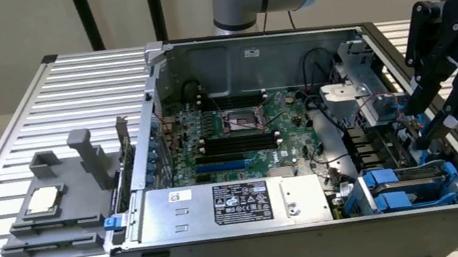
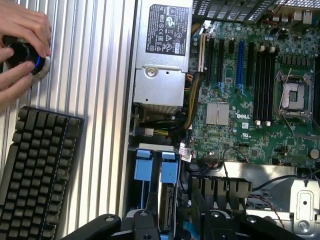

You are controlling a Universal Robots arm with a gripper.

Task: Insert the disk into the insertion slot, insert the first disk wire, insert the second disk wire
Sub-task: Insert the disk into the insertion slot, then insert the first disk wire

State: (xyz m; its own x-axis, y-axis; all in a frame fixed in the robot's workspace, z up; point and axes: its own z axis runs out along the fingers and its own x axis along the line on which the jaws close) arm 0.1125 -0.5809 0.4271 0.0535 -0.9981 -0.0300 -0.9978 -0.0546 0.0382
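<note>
The insertion slot [image 1: 409, 191], a slate-blue cage with bright blue tabs, sits in the case's near corner at the exterior view's right. In the wrist view the slot [image 2: 143, 169] holds the disk [image 2: 167, 202], which stands on edge inside it with its grey connector end showing. My gripper [image 1: 431, 134] hangs inside the case just beyond the cage, near thin red and purple wires [image 1: 388, 103]. Its black fingers [image 2: 141, 223] stand apart over the disk's end, and nothing is gripped between them in the gripper [image 2: 177, 226].
A silver power-supply box [image 1: 232, 204] lies beside the cage, with the green motherboard [image 1: 239, 130] behind it. A grey fixture [image 1: 54, 211] stands on the ribbed table at the exterior view's left. A person's hand [image 2: 20, 45] rests on a black knob, above a keyboard [image 2: 40, 170].
</note>
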